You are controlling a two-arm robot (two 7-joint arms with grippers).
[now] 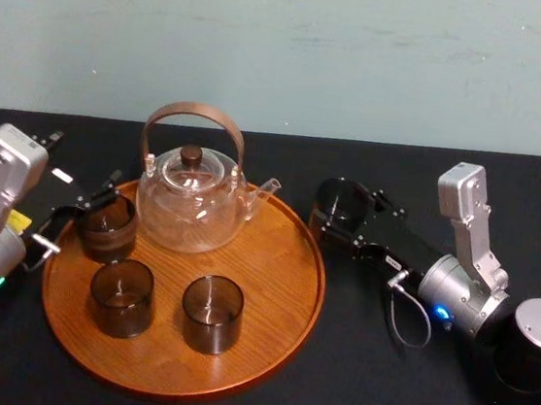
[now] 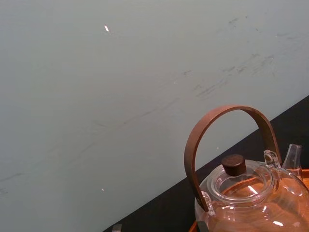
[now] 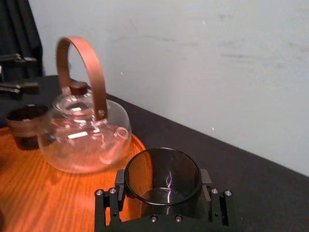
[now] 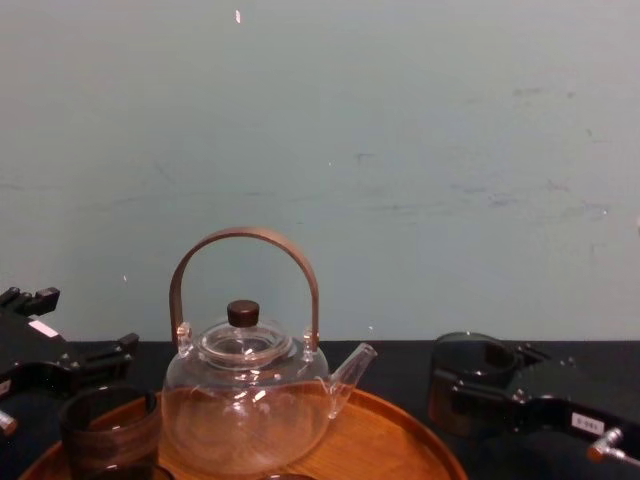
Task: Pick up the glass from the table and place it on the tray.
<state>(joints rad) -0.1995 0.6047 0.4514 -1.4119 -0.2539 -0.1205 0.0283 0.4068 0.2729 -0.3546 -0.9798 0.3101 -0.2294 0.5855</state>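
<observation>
At the far left, the left gripper (image 1: 83, 205) is being held at the left rim of the large round orange-brown wooden tray (image 1: 280, 292). Its black fingers (image 1: 108, 187) are being held spread apart just beside a dark smoky banded glass (image 1: 106, 227), which is standing upright on the tray's back left part. Whether the fingers are touching it cannot be told.

Nearer the front of the tray, a plain smoky front-left tumbler (image 1: 121, 295) and a matching front-right tumbler (image 1: 211, 313) are being carried side by side, apart from each other. Behind them, a clear round glass teapot (image 1: 193, 199) with an arched brown handle and a dark knob on its lid is being borne by the tray, its spout pointing right.

Just off the tray's right rim, the dark smoky cylindrical glass (image 1: 337, 198) is being gripped upright by the right gripper (image 1: 342, 216), whose black fingers are being pressed against its two sides. It is being held over the black table (image 1: 349, 368), and whether its base is resting there cannot be told.
</observation>
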